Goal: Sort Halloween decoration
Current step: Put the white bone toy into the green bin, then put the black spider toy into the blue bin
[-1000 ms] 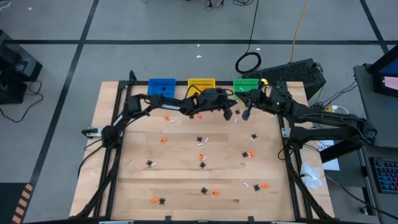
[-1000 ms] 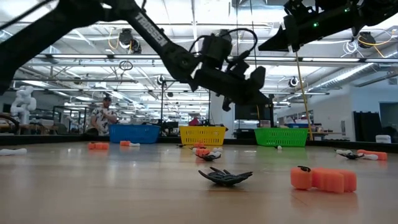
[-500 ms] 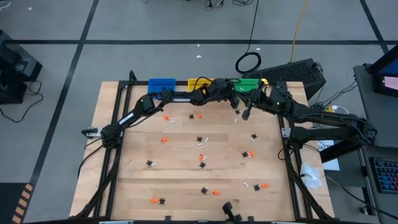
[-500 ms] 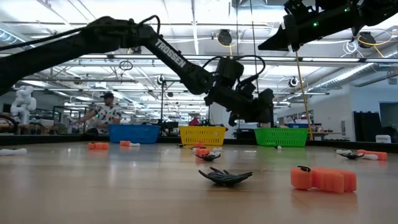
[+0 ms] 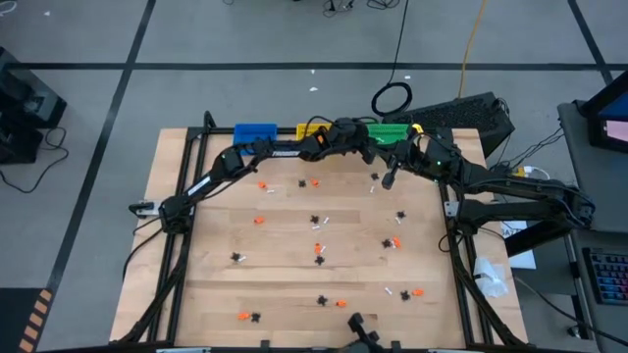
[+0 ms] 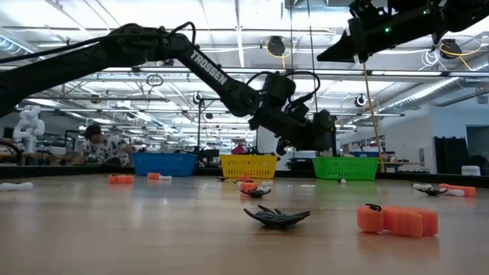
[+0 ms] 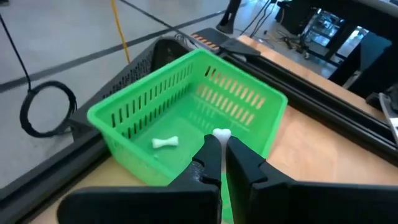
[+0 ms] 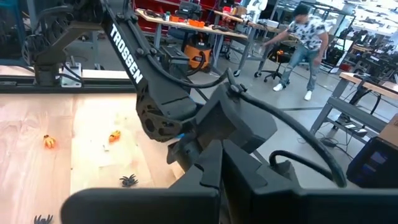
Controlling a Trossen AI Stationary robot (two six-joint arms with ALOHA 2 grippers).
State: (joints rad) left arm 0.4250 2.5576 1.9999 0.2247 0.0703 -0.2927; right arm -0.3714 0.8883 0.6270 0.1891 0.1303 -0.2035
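L hand (image 7: 219,144) is pinched on a small white bone (image 7: 221,133), held over the green bin (image 7: 134,109) at the far edge of the surface (image 5: 285,265). One white bone (image 7: 165,142) already lies on the bin floor. R hand (image 5: 389,180) is closed, nothing visibly in it, hanging above the surface just in front of the green bin, close beside the L arm.

Rest of the Halloween decoration is still scattered over the surface: black spiders (image 5: 314,220), orange bits (image 5: 259,220), a few white ones. In the low view a black spider (image 6: 276,216) and orange piece (image 6: 397,219) lie near the cam. Blue bin (image 5: 255,132) and yellow bin (image 5: 312,128) sit beside the green one.

Risks, as I judge them:
- Bone sits near the bin's front wall; if let go there it could clip the rim and bounce out onto the surface.
- Bone is tiny and may cling to a finger when the hand opens, then drop later somewhere wrong.
- Both arms are crowded at the same corner, so a pull-back by L could bump R.
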